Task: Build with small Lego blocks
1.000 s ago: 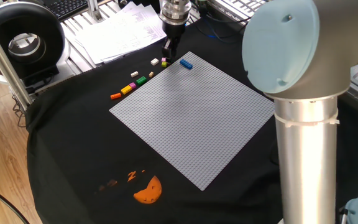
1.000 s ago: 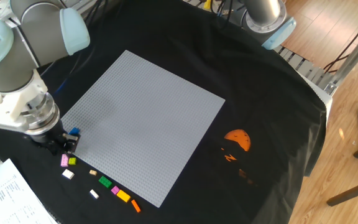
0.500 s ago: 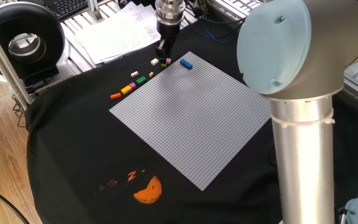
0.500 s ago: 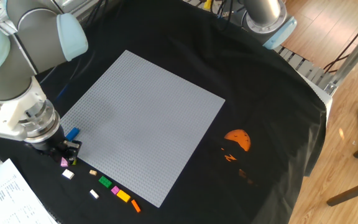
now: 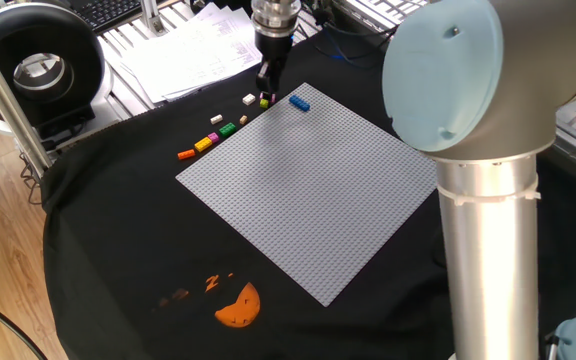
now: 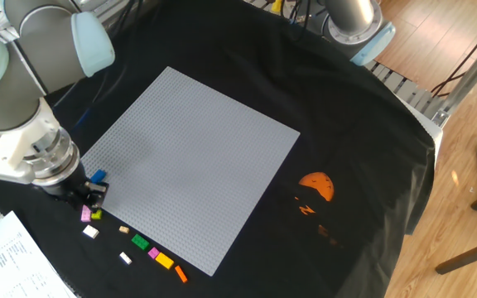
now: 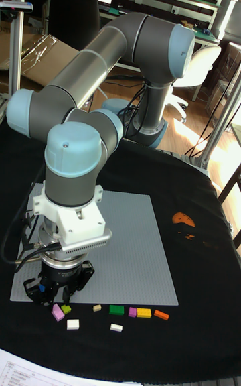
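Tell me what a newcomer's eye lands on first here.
The big grey baseplate fills the middle of the black cloth. Along one edge lies a row of small Lego blocks, where the gripper hangs low over the pink and yellow-green ones. An orange half-round print sits off an adjacent side.

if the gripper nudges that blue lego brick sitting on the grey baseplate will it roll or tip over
Probably neither. The blue brick is low and boxy, lying flat near the corner of the grey baseplate, so it should slide. It looks tiny and rigid, likely very light, so a light touch could skitter it. The studs may snag it slightly.
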Controlling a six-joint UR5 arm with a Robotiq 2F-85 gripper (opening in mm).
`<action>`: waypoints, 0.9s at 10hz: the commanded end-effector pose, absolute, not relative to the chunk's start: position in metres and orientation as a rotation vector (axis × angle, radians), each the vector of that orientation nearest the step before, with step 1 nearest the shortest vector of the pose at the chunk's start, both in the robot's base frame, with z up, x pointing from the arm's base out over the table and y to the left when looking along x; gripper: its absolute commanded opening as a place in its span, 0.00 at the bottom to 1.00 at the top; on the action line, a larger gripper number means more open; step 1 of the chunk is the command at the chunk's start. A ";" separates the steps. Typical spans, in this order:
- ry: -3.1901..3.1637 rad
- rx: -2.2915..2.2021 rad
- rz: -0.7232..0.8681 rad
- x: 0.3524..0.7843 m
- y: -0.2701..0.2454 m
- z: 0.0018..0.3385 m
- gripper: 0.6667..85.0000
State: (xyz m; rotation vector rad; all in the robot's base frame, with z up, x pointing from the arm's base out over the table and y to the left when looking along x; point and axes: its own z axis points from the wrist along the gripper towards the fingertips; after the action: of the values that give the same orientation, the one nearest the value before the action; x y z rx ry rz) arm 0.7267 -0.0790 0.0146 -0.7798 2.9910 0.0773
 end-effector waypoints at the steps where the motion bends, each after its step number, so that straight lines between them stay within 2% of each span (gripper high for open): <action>1: 2.953 -0.831 0.053 0.724 -0.094 0.010 0.44; 2: 2.931 -0.834 0.041 0.725 -0.094 0.005 0.47; 6: 2.923 -0.829 0.047 0.726 -0.090 -0.003 0.47; 9: 2.928 -0.812 0.079 0.729 -0.083 0.004 0.47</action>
State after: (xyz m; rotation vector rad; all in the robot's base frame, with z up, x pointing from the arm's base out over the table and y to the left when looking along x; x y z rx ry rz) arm 0.7266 -0.0872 0.0001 -0.8318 2.9316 0.0509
